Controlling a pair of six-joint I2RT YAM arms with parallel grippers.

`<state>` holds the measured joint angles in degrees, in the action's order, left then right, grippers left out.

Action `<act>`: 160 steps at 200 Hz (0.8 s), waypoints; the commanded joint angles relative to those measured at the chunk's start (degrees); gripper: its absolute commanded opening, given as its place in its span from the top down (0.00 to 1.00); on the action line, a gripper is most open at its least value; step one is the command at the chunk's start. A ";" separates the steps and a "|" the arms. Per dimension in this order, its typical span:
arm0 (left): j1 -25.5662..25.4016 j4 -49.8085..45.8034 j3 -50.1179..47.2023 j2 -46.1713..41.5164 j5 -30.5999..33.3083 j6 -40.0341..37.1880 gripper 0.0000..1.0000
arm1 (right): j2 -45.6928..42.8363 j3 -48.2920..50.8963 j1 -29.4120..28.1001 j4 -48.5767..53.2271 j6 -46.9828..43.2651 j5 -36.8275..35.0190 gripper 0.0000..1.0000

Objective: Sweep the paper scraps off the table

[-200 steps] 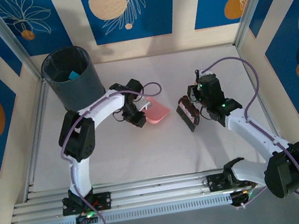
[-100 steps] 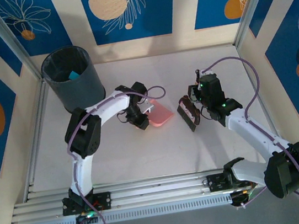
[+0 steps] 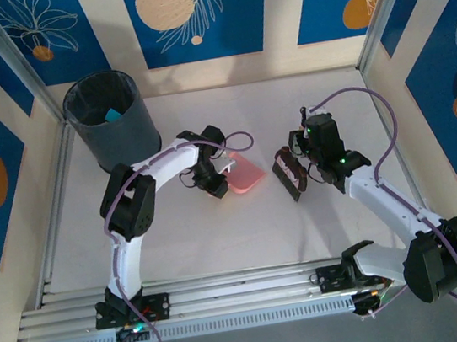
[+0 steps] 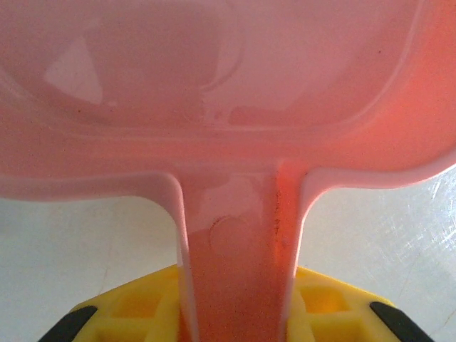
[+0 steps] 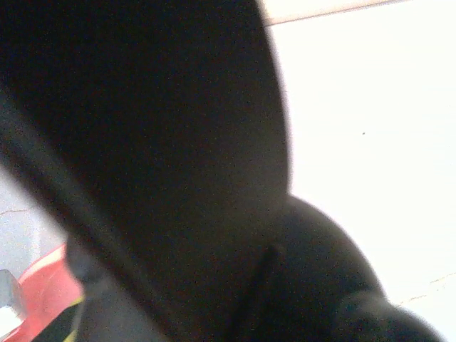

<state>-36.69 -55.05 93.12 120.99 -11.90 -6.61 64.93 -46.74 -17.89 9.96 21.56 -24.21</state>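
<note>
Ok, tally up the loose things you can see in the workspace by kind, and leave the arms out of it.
bin: 1
pink dustpan: 1
brush: 1
teal paper scrap, lying inside the bin: 1
total: 4

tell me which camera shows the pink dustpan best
Top external: most of the dustpan shows, over the table, gripped by the left hand. The left wrist view shows its handle and rear wall very close, edges cropped. The right wrist view, past the brush, has a red blur low left, too unclear to tell.
</note>
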 commanded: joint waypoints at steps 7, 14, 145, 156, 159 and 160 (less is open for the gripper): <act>-0.90 -1.02 0.41 0.66 1.02 -0.90 0.74 | -1.78 0.33 0.45 -1.17 0.21 0.24 1.00; -0.85 -1.01 0.48 0.57 1.04 -0.88 0.72 | -1.82 0.28 0.48 -1.16 0.15 0.31 1.00; -0.82 1.46 -4.14 -7.50 2.59 -0.94 0.37 | -1.64 0.59 0.72 -2.90 -0.22 1.22 1.00; -0.82 2.01 -5.14 -9.22 3.01 -0.82 0.35 | -1.56 0.65 0.70 -3.69 -0.61 1.31 1.00; -0.77 2.23 -5.43 -9.74 3.18 -0.67 0.35 | -1.56 0.70 0.67 -4.07 -0.81 1.39 1.00; -0.76 2.32 -5.46 -9.91 3.28 -0.63 0.35 | -1.56 0.70 0.71 -4.20 -0.91 1.42 1.00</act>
<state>-36.80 -53.56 89.27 116.79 -9.78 -6.59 64.55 -46.13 -17.50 9.80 21.52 -23.86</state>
